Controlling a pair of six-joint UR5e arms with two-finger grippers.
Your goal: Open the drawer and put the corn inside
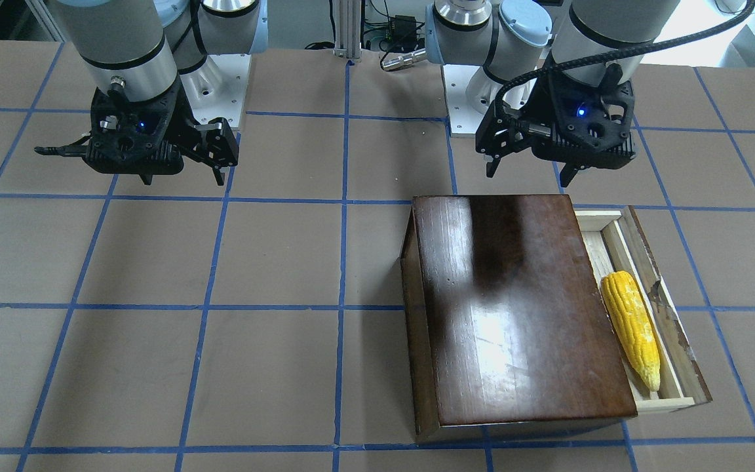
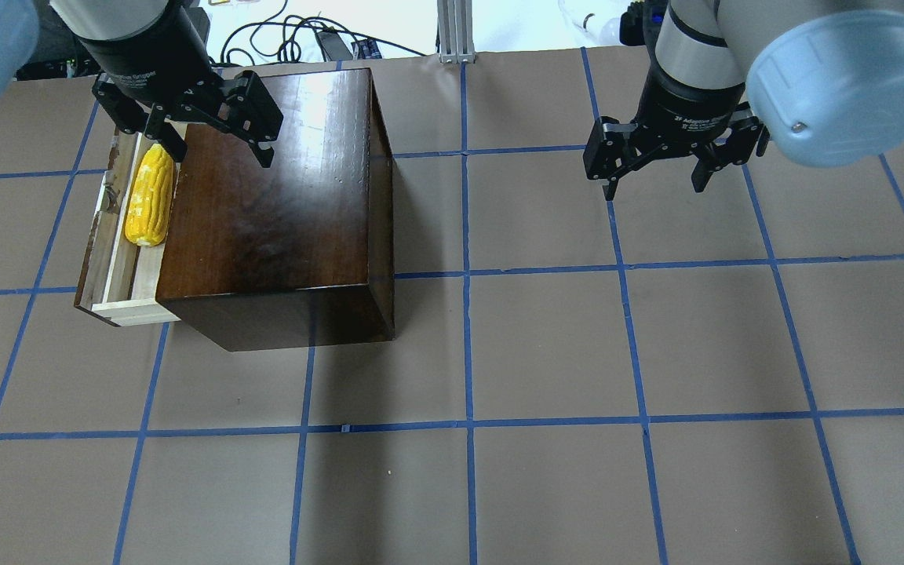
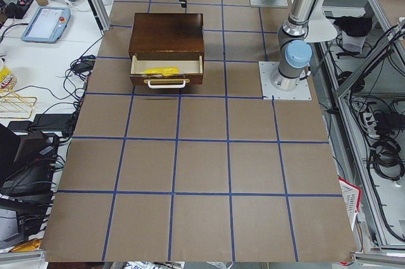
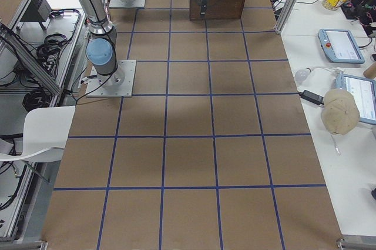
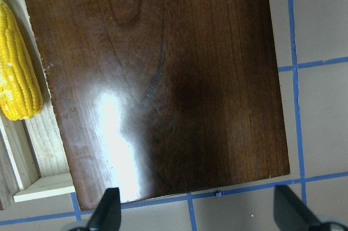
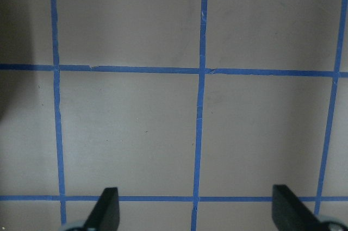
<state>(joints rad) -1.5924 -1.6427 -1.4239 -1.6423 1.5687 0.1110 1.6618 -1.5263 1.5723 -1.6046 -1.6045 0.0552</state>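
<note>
The corn lies inside the pulled-out drawer, lower than the left gripper and a little to its side. That gripper hangs above the dark box, fingers spread wide, holding nothing. The right gripper is well apart over the table, its fingers also spread and holding nothing.

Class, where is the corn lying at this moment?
In the overhead view, the corn lies in the open drawer on the robot's left, beside the wooden box.
</note>
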